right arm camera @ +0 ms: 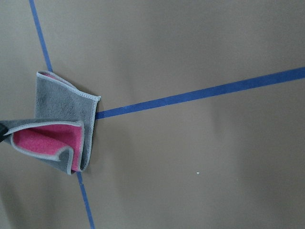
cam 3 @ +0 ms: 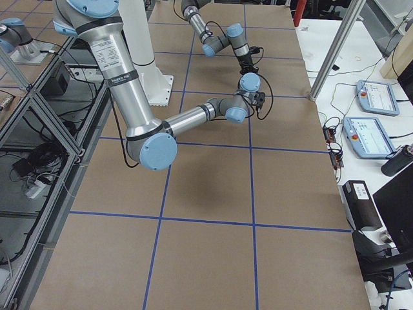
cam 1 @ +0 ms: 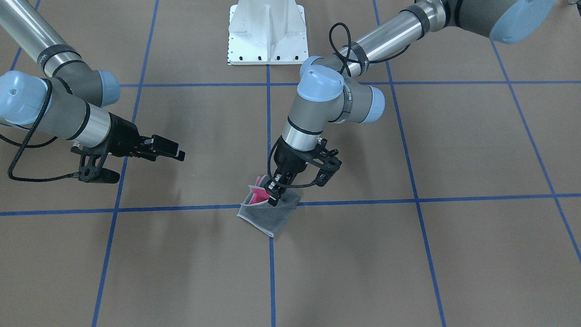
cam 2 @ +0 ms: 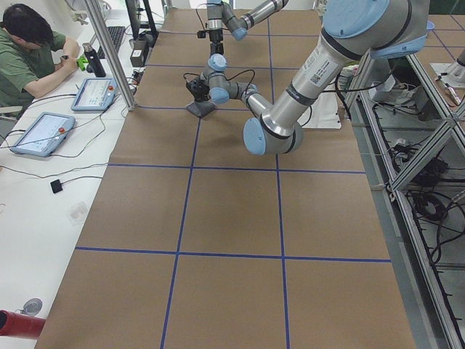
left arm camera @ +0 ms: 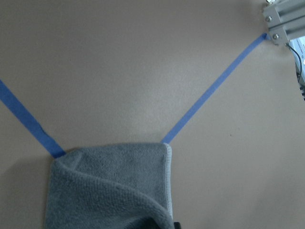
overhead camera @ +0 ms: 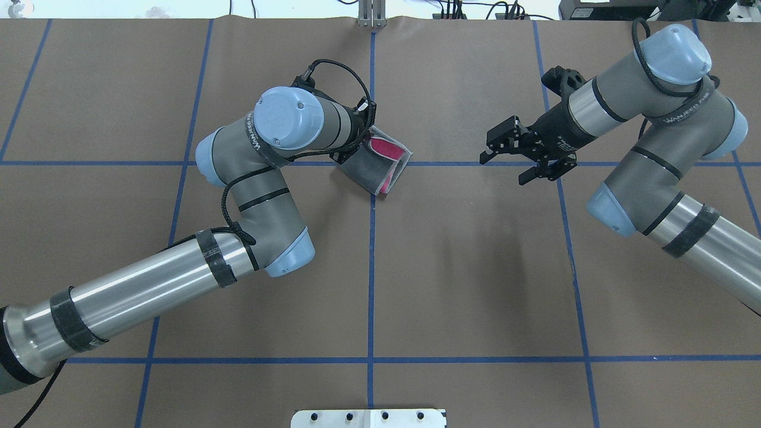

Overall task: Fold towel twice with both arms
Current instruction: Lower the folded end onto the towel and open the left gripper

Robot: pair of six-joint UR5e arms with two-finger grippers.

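Observation:
The towel (cam 1: pixel 268 218) lies folded at the table's middle where two blue tape lines cross, dark grey outside. Its top layer is lifted at one edge, so the pink inner face (overhead camera: pixel 387 147) shows. My left gripper (cam 1: pixel 273 193) points down and is shut on that lifted layer. In the overhead view my left wrist hides its fingers. The left wrist view shows grey cloth (left arm camera: pixel 109 186), bare table and blue tape lines. The right wrist view shows the towel (right arm camera: pixel 62 105) from the side with the raised flap. My right gripper (overhead camera: pixel 486 148) hovers open off to the towel's side, pointing at it and touching nothing.
The brown table cover carries a grid of blue tape lines (cam 1: pixel 408 200). The white pedestal base (cam 1: pixel 268 32) stands on the robot's side. A person (cam 2: pixel 29 51) sits at a side table with tablets (cam 2: pixel 94 93) beyond the far edge.

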